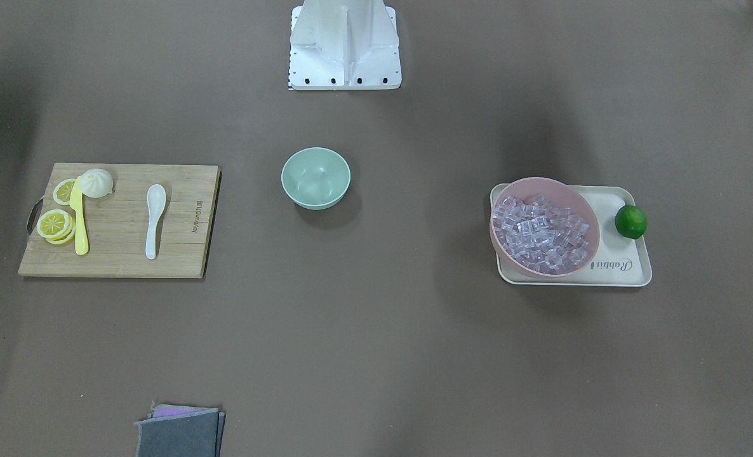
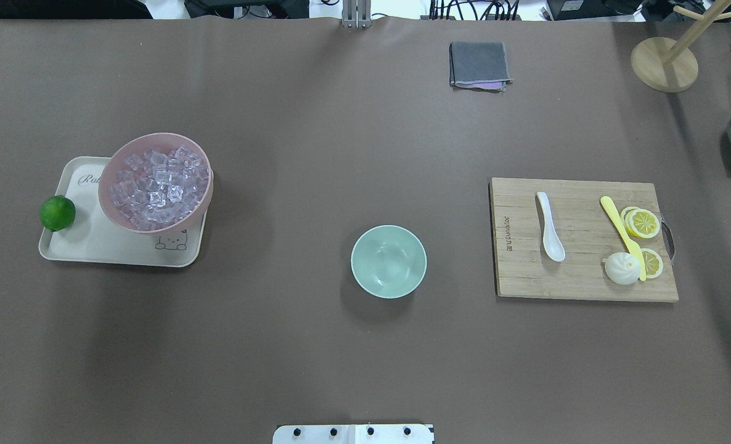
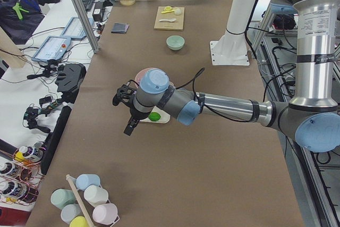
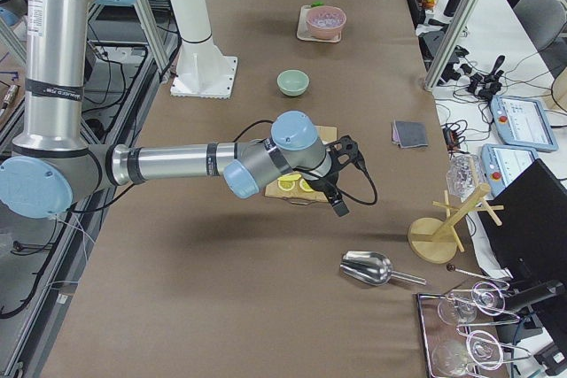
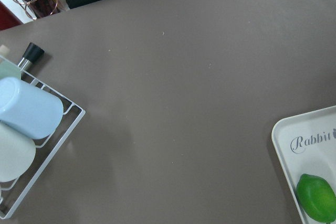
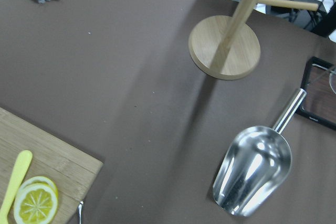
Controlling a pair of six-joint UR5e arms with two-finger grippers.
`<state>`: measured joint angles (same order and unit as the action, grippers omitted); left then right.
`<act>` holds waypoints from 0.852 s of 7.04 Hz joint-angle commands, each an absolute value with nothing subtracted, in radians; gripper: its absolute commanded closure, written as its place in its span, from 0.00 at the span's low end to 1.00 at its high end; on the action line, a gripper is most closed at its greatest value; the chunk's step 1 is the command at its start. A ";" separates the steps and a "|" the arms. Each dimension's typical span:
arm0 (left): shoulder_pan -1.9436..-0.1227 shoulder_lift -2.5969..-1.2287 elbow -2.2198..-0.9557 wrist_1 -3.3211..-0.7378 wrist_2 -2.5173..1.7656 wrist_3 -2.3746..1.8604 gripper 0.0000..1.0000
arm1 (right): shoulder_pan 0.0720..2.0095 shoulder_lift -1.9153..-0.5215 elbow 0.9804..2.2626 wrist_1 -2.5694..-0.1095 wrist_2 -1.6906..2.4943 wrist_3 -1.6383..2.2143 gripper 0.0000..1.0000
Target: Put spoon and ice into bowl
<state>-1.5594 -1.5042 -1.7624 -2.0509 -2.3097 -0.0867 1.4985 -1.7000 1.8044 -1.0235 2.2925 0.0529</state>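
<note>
The white spoon (image 2: 550, 227) lies on a wooden cutting board (image 2: 581, 277) at the table's right, and also shows in the front-facing view (image 1: 154, 219). The mint-green bowl (image 2: 388, 261) stands empty mid-table. The ice (image 2: 156, 188) fills a pink bowl (image 2: 103, 191) on a cream tray (image 2: 94, 246) at the left. My left gripper (image 3: 127, 120) hovers beyond the tray's outer end. My right gripper (image 4: 339, 194) hovers beyond the board's outer end. Both show only in the side views, and they are open.
A lime (image 2: 57, 213) sits on the tray. A yellow knife (image 2: 621, 228), lemon slices (image 2: 641, 222) and a bun (image 2: 622, 268) share the board. A metal scoop (image 6: 252, 174), a wooden stand (image 6: 224, 48), a grey cloth (image 2: 478, 65) and a cup rack (image 5: 31, 145) lie around.
</note>
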 commanded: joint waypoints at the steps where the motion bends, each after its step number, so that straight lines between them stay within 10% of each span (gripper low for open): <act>1: -1.501 -1.550 -1.761 -2.138 -2.312 -0.104 0.01 | 1.413 -1.692 1.815 -0.960 2.319 0.063 0.00; 6: -1.160 -1.696 -1.772 -2.269 -2.268 -0.670 0.01 | 1.142 -1.560 1.862 -0.962 2.159 0.453 0.00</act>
